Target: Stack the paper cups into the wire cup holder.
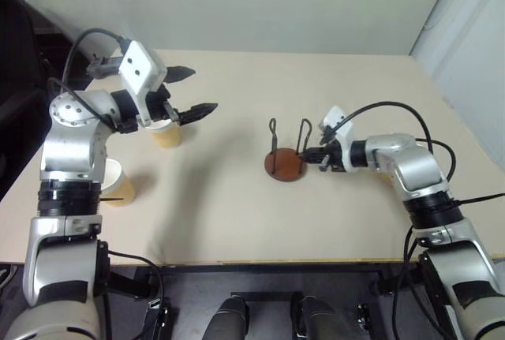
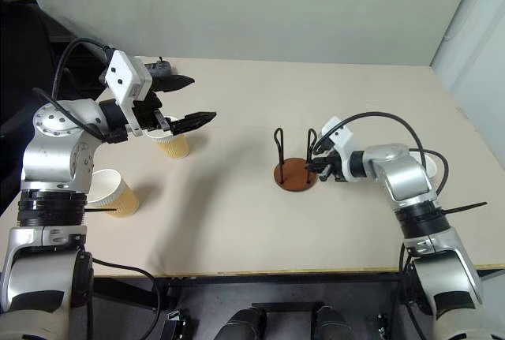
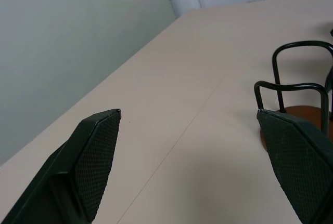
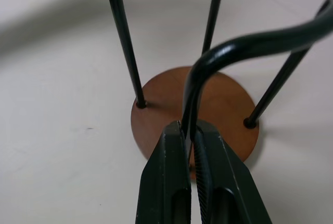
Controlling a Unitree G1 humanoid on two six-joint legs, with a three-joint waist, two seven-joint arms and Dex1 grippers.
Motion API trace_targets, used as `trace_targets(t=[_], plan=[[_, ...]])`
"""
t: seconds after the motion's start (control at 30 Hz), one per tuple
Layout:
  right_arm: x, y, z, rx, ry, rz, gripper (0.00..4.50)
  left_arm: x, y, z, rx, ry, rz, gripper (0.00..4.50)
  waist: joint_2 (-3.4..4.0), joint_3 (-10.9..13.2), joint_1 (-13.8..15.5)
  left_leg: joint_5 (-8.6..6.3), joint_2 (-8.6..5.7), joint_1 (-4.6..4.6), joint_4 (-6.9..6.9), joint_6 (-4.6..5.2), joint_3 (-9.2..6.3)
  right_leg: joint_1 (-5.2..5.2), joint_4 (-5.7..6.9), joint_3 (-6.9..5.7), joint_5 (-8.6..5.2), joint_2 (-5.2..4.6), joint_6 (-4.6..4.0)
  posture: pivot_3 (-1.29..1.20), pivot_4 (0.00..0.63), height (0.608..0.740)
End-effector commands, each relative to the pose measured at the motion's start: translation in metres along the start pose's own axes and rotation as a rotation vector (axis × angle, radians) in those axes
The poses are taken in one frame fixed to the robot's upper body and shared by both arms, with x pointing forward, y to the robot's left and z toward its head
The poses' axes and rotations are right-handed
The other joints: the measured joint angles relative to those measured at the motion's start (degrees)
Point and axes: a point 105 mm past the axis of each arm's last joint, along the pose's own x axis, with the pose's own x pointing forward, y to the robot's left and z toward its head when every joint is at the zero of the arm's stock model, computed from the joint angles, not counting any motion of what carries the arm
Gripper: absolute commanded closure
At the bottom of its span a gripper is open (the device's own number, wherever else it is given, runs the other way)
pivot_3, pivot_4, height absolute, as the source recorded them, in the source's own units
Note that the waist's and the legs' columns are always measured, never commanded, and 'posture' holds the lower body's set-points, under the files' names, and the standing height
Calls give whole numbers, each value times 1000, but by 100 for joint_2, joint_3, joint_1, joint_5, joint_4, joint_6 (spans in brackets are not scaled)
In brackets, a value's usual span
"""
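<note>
The wire cup holder (image 1: 286, 165) stands upright at the table's middle, a reddish-brown disc with dark wire loops (image 4: 156, 109). My right gripper (image 4: 190, 130) reaches it from the right, shut on one of the loops just above the base. One tan-orange paper cup (image 2: 172, 144) stands at the left, partly hidden behind my left gripper (image 1: 201, 90), which hovers above the table with its fingers (image 3: 96, 151) wide open and nothing between them. A second paper cup (image 2: 114, 192) stands nearer the front left, partly covered by my left arm. The holder has no cup in it.
The beige table (image 1: 237, 222) has bare room between the cups and the holder and along its front edge. A pale wall runs behind the far edge. Black cables (image 1: 394, 107) loop off my right arm.
</note>
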Motion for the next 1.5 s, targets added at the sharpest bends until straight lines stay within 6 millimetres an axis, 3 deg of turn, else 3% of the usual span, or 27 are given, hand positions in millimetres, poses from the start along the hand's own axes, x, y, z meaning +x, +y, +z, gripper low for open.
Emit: trace_targets(t=[0.03, 0.2, 1.07, 1.17, 1.3, 1.5], plan=[[-4, 6, 6, 3, -41, -23, 4466, -1, 4, 13, 44, -26, 9, 0, 0, 0, 4, 0, 0, 0, 0, 0, 0, 1, 0, 0, 0, 0, 0, 0, 150, 740], [-3, 12, 3, 15, -41, -30, 4466, -1, 4, 13, 44, -26, 8, 0, -1, 0, 1, 0, 0, 2, 0, -1, 1, 2, 2, 0, 0, 0, 0, 0, 150, 740], [-7, 7, 9, -25, -35, -35, 4466, 0, 3, 12, 43, -27, 3, 0, -1, 0, 3, 3, 0, 0, 0, 3, 2, 2, -1, 0, -1, 0, 1, 0, 150, 740], [-8, 6, 8, -28, -29, -45, 3763, 0, 3, 12, 44, -25, -2, 0, -1, 0, 3, 3, 0, 0, 0, 3, 2, 2, 0, 0, -1, 0, 1, 0, 150, 740], [-8, 6, 7, -28, -26, -43, 2487, 1, 1, 11, 51, -14, -33, 0, -1, 0, 5, 3, 0, 0, 0, 3, 2, 2, 0, 0, -1, 0, 1, 0, 150, 740], [-8, 3, 7, -36, -18, -46, 2487, -3, -19, 8, -70, -7, -263, 0, 0, 0, 2, 2, 0, -1, 0, 3, 1, 1, 0, 0, -1, 0, 1, 0, 150, 740]])
